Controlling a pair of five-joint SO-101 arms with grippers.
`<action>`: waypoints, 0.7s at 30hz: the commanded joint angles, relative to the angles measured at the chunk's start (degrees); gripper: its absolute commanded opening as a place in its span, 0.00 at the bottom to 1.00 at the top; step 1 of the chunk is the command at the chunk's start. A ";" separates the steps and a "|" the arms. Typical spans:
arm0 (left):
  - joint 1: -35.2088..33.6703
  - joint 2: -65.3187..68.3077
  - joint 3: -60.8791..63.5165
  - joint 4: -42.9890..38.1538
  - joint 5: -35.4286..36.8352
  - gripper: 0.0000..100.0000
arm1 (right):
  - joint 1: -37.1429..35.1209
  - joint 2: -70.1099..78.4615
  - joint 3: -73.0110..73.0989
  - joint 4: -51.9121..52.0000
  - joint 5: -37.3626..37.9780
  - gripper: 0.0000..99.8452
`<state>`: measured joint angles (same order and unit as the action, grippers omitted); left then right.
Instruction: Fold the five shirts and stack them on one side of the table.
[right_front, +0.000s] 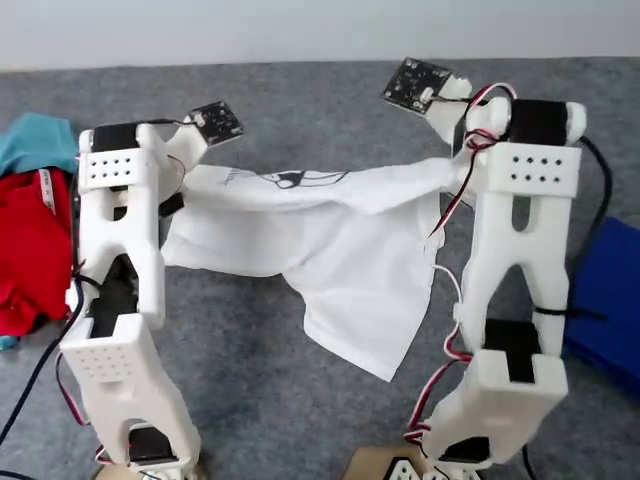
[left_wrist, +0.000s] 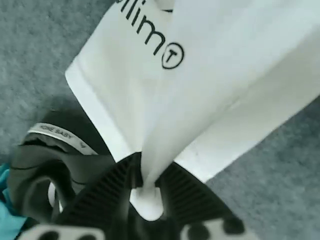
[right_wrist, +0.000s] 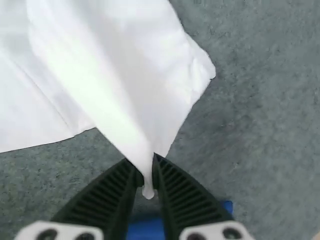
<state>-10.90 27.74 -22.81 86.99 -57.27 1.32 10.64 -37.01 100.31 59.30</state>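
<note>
So the white shirt (right_front: 330, 240) is held up by both arms, stretched between them over the grey table (right_front: 250, 400); one end is pinched by the left gripper (left_wrist: 145, 187), jaws clamped tight on a bunched fold of the cloth; the other end is taken by the right gripper (right_wrist: 147, 180) the same way, jaws closed on a narrow twist of fabric. The top edge is pulled fairly taut from arm to arm, with black print seen along it; the rest sags down toward the table, one corner trailing to the near side between the two arms. At the left edge a red shirt (right_front: 30, 250) is piled up, with a teal shirt (right_front: 35, 140) right behind it, touching; a dark garment (left_wrist: 45, 155) with a neck label is seen just beside the left gripper, next to a bit of teal. A blue shirt (right_front: 605, 290) is laid at the right edge by the right arm, well apart from the red pile.
</note>
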 joint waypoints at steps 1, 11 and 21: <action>-1.76 -3.69 -2.07 1.93 -1.67 0.01 | -1.01 -8.13 4.40 2.68 -0.53 0.01; -2.73 -3.60 -1.80 8.09 -2.55 0.01 | -3.74 -27.47 35.34 2.42 -1.85 0.01; -2.55 -3.52 0.31 8.97 -2.46 0.05 | -3.74 -34.86 51.60 0.04 -2.37 0.01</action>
<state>-13.01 27.74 -22.37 95.60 -59.30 -2.11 -21.36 14.15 100.13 57.36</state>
